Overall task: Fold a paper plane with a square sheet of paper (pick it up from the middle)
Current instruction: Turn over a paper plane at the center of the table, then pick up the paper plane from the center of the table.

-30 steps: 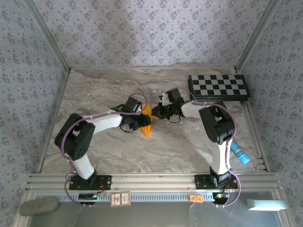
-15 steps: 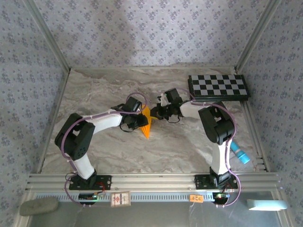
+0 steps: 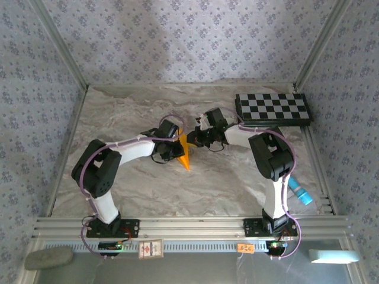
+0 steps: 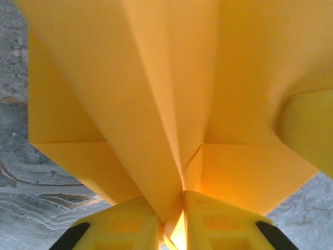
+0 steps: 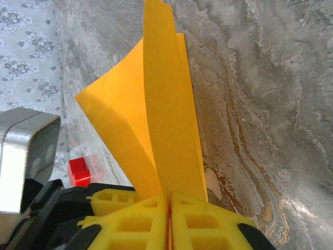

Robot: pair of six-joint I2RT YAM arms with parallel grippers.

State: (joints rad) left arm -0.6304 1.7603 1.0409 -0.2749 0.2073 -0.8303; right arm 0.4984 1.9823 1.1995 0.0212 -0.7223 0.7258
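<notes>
Pinching the paper plane (image 4: 171, 78) from two sides, the left gripper (image 4: 174, 213) and the right gripper (image 5: 169, 203) both have their jaws clamped on its folded layers.

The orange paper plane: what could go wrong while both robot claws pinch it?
The left gripper and right gripper both pinch the folded orange-yellow paper plane; pulling apart might tear it. The left one grips only the centre fold's edge, so the thin paper could slip out or crease wrongly.

Soft, even light is spread across the overhead view, shadows faint; the close-up paper plane (image 4: 156, 94) is rendered blurred, glowing at bottom centre.
</notes>
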